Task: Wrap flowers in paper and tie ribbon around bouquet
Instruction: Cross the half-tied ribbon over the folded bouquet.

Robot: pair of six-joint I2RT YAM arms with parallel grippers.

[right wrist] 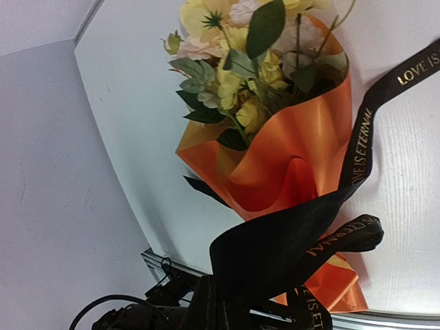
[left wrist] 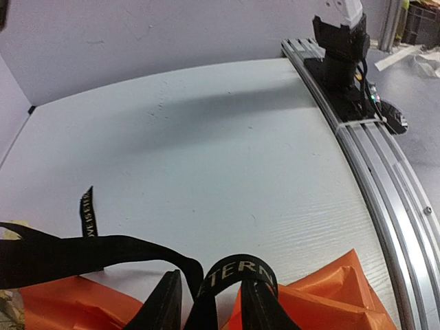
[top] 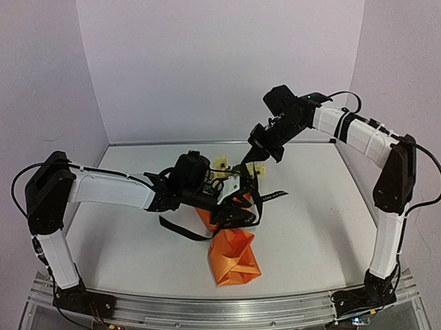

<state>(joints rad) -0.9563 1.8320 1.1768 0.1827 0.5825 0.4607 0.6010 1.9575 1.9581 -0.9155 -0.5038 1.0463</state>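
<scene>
The bouquet lies in the middle of the table: orange paper (top: 234, 255) wrapped as a cone, with yellow flowers (top: 222, 165) at its far end. In the right wrist view the flowers (right wrist: 234, 69) poke out of the paper (right wrist: 289, 151). The black lettered ribbon (top: 183, 230) loops around the cone. My left gripper (top: 233, 208) sits low over the cone. Its fingers stand apart (left wrist: 212, 295), and a ribbon loop (left wrist: 237, 269) passes between them and arches over the right finger. My right gripper (top: 258, 153) is raised beyond the blossoms and shut (right wrist: 258, 309) on a broad stretch of ribbon (right wrist: 361, 137).
The white table (top: 316, 219) is bounded by pale walls at the back and sides. An aluminium rail (left wrist: 385, 179) runs along the near edge and carries the right arm's base (left wrist: 340, 41). A loose ribbon tail (left wrist: 86, 210) lies on the table left of the cone.
</scene>
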